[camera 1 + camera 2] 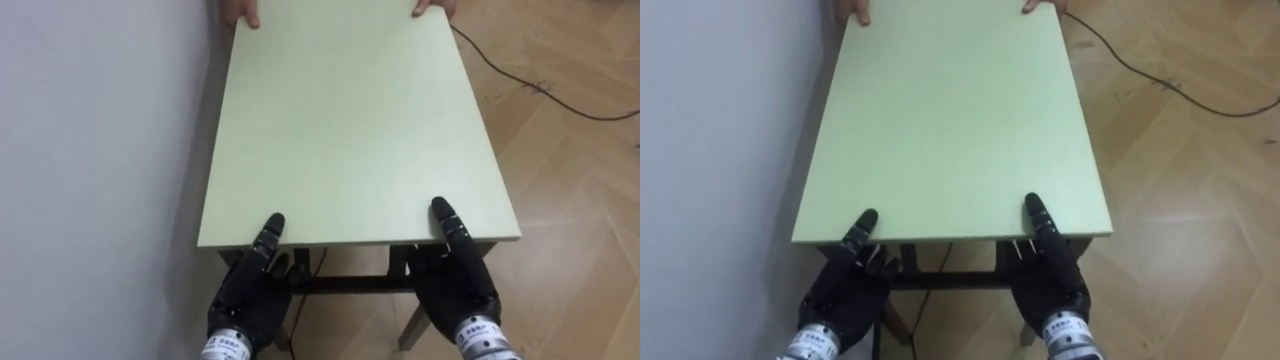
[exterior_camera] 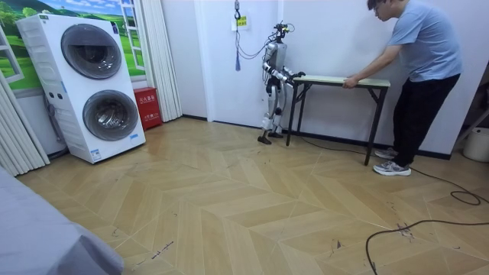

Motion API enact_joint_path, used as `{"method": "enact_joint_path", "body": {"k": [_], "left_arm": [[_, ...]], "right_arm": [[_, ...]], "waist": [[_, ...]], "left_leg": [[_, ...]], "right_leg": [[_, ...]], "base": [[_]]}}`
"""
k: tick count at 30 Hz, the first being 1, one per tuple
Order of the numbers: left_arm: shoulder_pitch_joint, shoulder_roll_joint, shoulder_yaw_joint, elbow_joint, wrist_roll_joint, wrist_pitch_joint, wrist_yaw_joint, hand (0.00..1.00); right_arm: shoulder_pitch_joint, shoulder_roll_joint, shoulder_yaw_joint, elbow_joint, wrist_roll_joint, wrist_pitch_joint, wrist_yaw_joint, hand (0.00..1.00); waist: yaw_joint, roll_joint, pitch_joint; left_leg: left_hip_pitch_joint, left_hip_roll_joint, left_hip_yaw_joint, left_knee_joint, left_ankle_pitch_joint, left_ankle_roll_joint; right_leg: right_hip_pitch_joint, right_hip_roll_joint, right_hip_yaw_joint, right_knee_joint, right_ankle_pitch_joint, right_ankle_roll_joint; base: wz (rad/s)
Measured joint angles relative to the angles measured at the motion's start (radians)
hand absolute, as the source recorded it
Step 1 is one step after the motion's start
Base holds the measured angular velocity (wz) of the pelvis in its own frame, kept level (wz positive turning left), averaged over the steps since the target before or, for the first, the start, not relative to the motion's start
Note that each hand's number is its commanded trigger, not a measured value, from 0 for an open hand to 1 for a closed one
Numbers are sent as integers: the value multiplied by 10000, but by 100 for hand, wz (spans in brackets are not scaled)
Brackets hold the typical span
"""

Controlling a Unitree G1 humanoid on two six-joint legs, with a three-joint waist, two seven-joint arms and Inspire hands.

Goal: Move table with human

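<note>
**Table** (image 1: 350,120): pale green rectangular top on dark legs. One long side runs just beside the white wall (image 1: 90,150), and the feet are on the wood-patterned floor (image 1: 570,200). The top is bare.

**Left hand** (image 1: 245,295): at the left corner of the near short edge. The thumb lies flat on the top and the other fingers (image 1: 285,265) reach under the edge, so the hand clamps the tabletop.

**Right hand** (image 1: 455,285): at the right corner of the same edge, with the same hold. The thumb is on top, the palm is against the edge, and the remaining fingers are tucked beneath.

**Person** (image 2: 424,69): stands at the far short end, bent forward. The person's two hands, one (image 1: 240,15) and the other (image 1: 435,8), rest on the far corners of the top.

**Position, room view:** the robot stands upright at the end of the table toward the room view's left, close to the wall. The person is at the opposite end.

**Surroundings:** two white front-loading machines (image 2: 92,84) are stacked toward the room view's left. A red box (image 2: 145,107) sits on the floor beside them.
</note>
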Motion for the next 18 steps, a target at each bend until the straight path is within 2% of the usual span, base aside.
{"method": "enact_joint_path", "body": {"k": [3, 5, 6, 8, 9, 11, 13, 14, 15, 16, 17, 18], "left_arm": [[-17, 0, 88, 218, 152, 24, -73, 100], [-46, -3, 116, 514, 286, 32, -150, 100], [-50, 2, 133, 653, 340, 42, -151, 100], [-65, -8, 224, 818, 539, 96, -193, 100], [-108, -7, 314, 1042, 704, 145, -336, 100], [-265, -7, 403, 1488, 889, 178, -512, 100], [-419, -21, 429, 1958, 1121, 160, -761, 100], [-393, -21, 496, 2073, 1176, 146, -901, 100], [-396, -11, 549, 2200, 1177, -23, -1065, 99], [-375, -45, 644, 2331, 1175, -154, -1202, 98], [-352, -57, 690, 2438, 1175, -158, -1238, 97], [-354, -50, 748, 2645, 1175, -159, -1350, 93]], "right_arm": [[-2, 14, -24, 387, 3, 2, 294, 100], [-6, 26, -23, 741, 3, 17, 446, 100], [-8, 36, -22, 921, 3, 47, 473, 100], [-6, 73, -24, 1098, -1, 83, 495, 100], [-16, 110, -23, 1342, -17, 88, 627, 100], [-85, 181, -60, 1845, -35, 88, 863, 100], [-119, 223, -117, 2226, -100, 119, 1108, 100], [-101, 237, -125, 2314, -122, 186, 1172, 100], [-188, 265, -124, 2387, -198, 294, 1241, 100], [-326, 268, -110, 2457, -347, 394, 1250, 100], [-315, 277, -105, 2496, -413, 384, 1252, 100], [-329, 295, -91, 2564, -431, 367, 1284, 100]], "waist": [[-23, 5, -26], [-3, 6, -88], [17, 7, -154], [37, -1, -158], [76, -18, -206], [197, -36, -223], [277, -26, -229], [311, -4, -244], [488, 3, -247], [634, 102, -247], [605, 163, -311], [515, 103, -267]], "left_leg": [[95, -31, -44, -47, 0, -1], [274, -58, -44, -163, 0, -1], [354, -59, -41, -211, 0, -1], [529, -59, -42, -218, 0, -1], [615, -55, -46, -238, 0, -1], [832, -40, -160, -358, 1, -2], [1000, -24, -596, -439, 13, -21], [1121, 13, -1102, -541, 54, -86], [1132, 53, -1816, -556, 67, -132], [1127, 154, -2230, -557, 48, -303], [1118, 199, -2236, -606, 75, -458], [1210, 250, -1851, -788, 158, -654]], "right_leg": [[141, 2, 0, -87, 1, 1], [296, 0, 4, -148, 6, 7], [349, -1, 1, -137, 7, 7], [462, -3, -1, -135, 8, 6], [510, 0, 3, -137, 9, 6], [618, 28, 0, -70, 11, 3], [620, 70, 17, 211, 8, 2], [540, 158, 145, 273, -58, -34], [283, 459, 703, -359, -69, -219], [-66, 694, 965, -957, 668, -574], [63, 693, 770, -969, 862, -595], [223, 697, 594, -992, 923, -618]], "base": [[5], [3], [0], [0], [0], [-2], [0], [-25], [-56], [-50], [-15], [27]]}}
